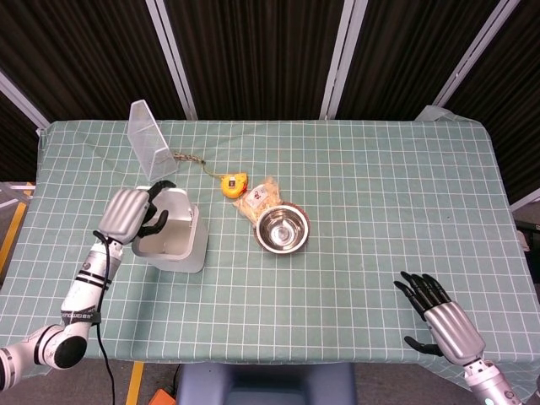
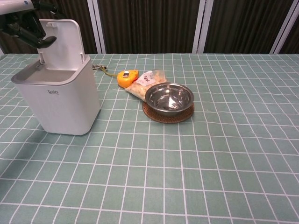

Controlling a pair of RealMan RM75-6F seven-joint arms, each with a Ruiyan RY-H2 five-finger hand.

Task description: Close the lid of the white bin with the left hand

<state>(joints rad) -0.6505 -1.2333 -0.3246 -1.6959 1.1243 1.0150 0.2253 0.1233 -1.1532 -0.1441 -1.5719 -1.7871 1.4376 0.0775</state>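
Observation:
The white bin (image 2: 60, 102) stands at the table's left with its lid (image 2: 61, 43) upright and open. In the head view the bin (image 1: 179, 243) shows from above, partly covered by my left hand (image 1: 131, 216). My left hand (image 2: 24, 24) hovers over the bin's left rear corner beside the lid's top edge, its fingers curled and holding nothing; whether it touches the lid I cannot tell. My right hand (image 1: 443, 321) lies near the table's front right edge, fingers spread, empty.
A steel bowl (image 2: 169, 98) sits on a round mat at the table's middle. Behind it lie a snack bag (image 2: 142, 82) and an orange tape measure (image 2: 125, 77). A clear plastic container (image 1: 152, 149) stands behind the bin.

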